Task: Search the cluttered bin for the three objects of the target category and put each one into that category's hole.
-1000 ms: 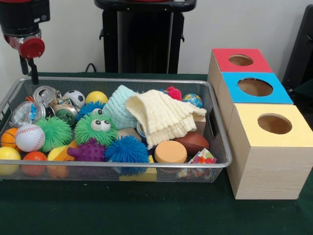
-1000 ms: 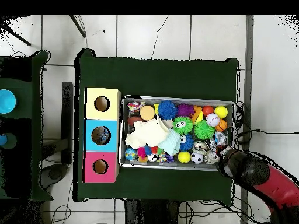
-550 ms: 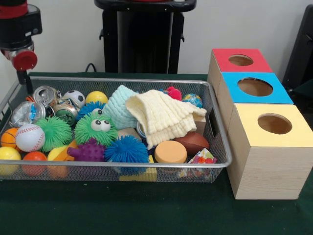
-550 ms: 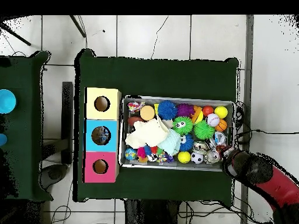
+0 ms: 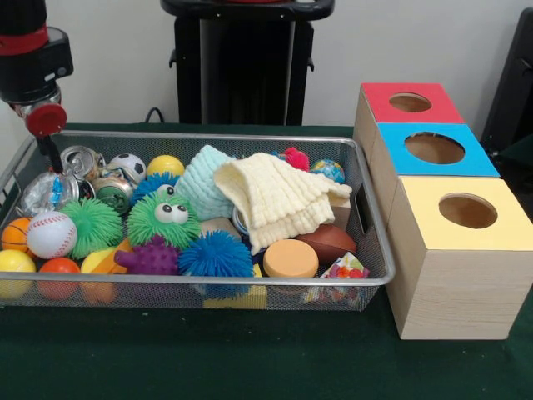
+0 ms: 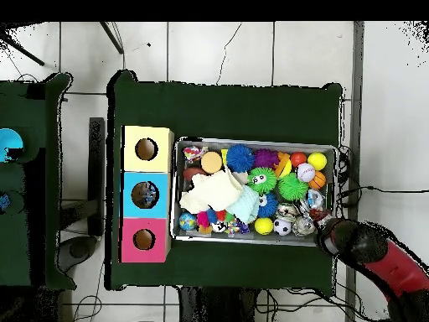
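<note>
A wire mesh bin [image 5: 200,280] holds a jumble of toys. Crushed cans [image 5: 79,160] lie in its far left corner beside a soccer ball [image 5: 129,165] and a yellow ball [image 5: 165,165]. A baseball [image 5: 52,234], green [image 5: 165,218], blue [image 5: 215,254] and purple [image 5: 150,257] spiky toys fill the left half. A cream cloth [image 5: 275,200] and a pale teal cloth [image 5: 200,179] cover the middle. My gripper [image 5: 52,154] hangs over the far left corner, just above the cans; in the overhead view the gripper [image 6: 328,235] shows at the bin's lower right corner.
Three wooden boxes stand in a row right of the bin, each with a round hole: red top [image 5: 383,104], blue top [image 5: 400,158], yellow top [image 5: 425,208]. An orange disc [image 5: 290,258] and a brown football [image 5: 329,242] lie near the bin's front right.
My gripper has come down toward the bin's far left corner, from above the rim to about the level of the cans. Nothing in the bin has moved.
</note>
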`<action>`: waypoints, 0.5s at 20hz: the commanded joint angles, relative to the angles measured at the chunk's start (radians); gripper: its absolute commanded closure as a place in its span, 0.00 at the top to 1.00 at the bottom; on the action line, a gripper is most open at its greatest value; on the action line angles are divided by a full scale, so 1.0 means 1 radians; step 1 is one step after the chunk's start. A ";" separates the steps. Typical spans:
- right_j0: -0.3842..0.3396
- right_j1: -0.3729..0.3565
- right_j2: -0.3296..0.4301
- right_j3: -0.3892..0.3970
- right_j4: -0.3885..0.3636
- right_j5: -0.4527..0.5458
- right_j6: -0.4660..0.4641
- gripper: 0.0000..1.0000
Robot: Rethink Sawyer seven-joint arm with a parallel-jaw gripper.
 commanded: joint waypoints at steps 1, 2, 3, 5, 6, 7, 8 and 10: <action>0.008 0.000 0.084 -0.024 0.016 0.017 0.019 1.00; 0.007 -0.003 0.083 -0.019 0.015 0.008 0.023 1.00; 0.007 -0.006 0.080 -0.012 0.015 -0.003 0.030 1.00; 0.012 -0.024 0.066 0.004 0.013 -0.029 0.051 1.00; 0.015 -0.043 0.058 0.014 0.014 -0.028 0.058 1.00; 0.020 -0.065 0.047 0.019 0.016 -0.010 0.061 1.00; 0.023 -0.086 0.039 0.021 0.020 0.017 0.058 1.00; 0.033 -0.126 0.020 0.018 0.026 0.076 0.053 1.00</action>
